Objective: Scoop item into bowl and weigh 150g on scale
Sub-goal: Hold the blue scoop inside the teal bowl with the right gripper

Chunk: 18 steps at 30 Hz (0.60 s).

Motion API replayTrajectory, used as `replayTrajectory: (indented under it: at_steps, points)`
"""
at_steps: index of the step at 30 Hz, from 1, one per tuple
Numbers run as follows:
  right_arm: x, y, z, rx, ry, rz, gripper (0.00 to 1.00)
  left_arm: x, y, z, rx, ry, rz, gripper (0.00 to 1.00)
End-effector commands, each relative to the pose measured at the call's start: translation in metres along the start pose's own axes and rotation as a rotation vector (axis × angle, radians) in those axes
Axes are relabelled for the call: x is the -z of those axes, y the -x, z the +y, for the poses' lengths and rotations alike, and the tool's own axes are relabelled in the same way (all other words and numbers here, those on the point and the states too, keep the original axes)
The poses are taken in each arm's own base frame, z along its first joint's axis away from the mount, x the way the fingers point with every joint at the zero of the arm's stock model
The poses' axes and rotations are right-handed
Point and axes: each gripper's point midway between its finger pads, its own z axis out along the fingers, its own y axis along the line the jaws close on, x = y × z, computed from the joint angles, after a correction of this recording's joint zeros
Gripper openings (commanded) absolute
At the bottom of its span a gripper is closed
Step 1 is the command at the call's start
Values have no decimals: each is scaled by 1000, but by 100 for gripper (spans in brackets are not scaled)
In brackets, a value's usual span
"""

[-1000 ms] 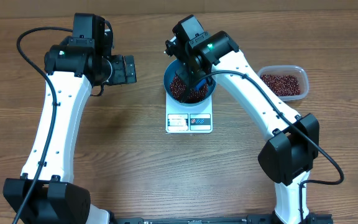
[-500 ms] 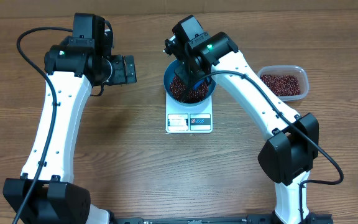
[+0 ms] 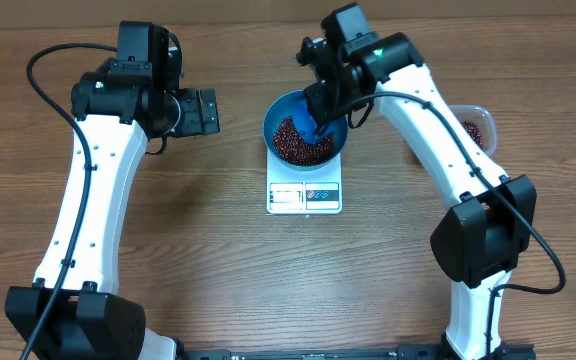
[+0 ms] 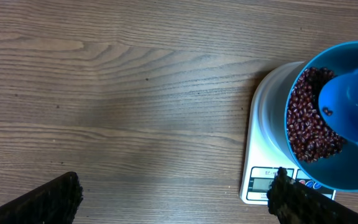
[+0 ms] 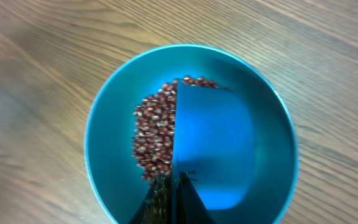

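Near the table's far edge, our right gripper point(image 5: 169, 186), pinching the scoop point(image 5: 213, 143), has swung rightward; beans point(image 3: 293, 140) lie in the bowl point(image 3: 273, 118) atop the scale point(image 3: 304, 197), so we judge the load dumped. Our left gripper point(image 3: 200, 111) hangs spread.

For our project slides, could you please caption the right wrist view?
Right gripper, shut on the blue scoop, holds it over the beans inside the blue bowl.

Matt wood-grain worktop point(image 3: 218, 250); smooth, glossy blue plastic bowl point(image 3: 278, 108); smooth white plastic scale point(image 3: 304, 197); shiny red-brown beans point(image 3: 290, 140).
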Motion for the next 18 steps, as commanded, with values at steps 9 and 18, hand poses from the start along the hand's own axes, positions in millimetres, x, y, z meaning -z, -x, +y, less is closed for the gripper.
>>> replayTrajectory:
  at_steps: [9,18]
  points:
    - [31,21,13,-14,140,-104,4,3,4,0,13,3,-16,100]
    - [41,29,16,18,135,-149,4,3,4,0,13,3,-16,100]
